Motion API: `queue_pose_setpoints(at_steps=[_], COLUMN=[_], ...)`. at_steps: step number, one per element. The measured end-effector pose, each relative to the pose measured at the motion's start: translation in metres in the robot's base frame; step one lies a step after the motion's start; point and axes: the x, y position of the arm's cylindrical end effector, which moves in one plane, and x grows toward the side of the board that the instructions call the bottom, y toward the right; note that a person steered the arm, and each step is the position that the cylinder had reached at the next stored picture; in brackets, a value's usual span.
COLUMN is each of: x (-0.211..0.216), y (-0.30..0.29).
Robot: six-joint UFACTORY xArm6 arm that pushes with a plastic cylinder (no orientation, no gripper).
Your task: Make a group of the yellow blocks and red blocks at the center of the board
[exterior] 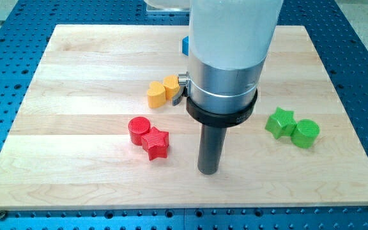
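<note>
A red cylinder (pixel 138 129) and a red star block (pixel 155 142) touch each other left of the board's middle. Two yellow blocks sit just above them: a heart-like one (pixel 156 94) and a second one (pixel 171 85) touching it on its right, partly hidden by the arm. My tip (pixel 208 170) rests on the board to the right of the red star, a short gap away, and below the yellow blocks.
A green star (pixel 280 122) and a green cylinder (pixel 306 133) touch each other at the view's right. A blue block (pixel 185 45) shows partly behind the arm near the top. The wooden board (pixel 75 96) lies on a blue perforated table.
</note>
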Motion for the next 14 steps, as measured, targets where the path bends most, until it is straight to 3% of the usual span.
queue_pose_setpoints(at_steps=[1, 3, 6, 7, 8, 10, 11, 13, 14], x=[0.001, 0.025, -0.068, -0.033, -0.076, -0.108, -0.091, -0.099, -0.024], y=[0.000, -0.062, -0.067, -0.091, -0.125, -0.085, -0.095, -0.078, -0.135])
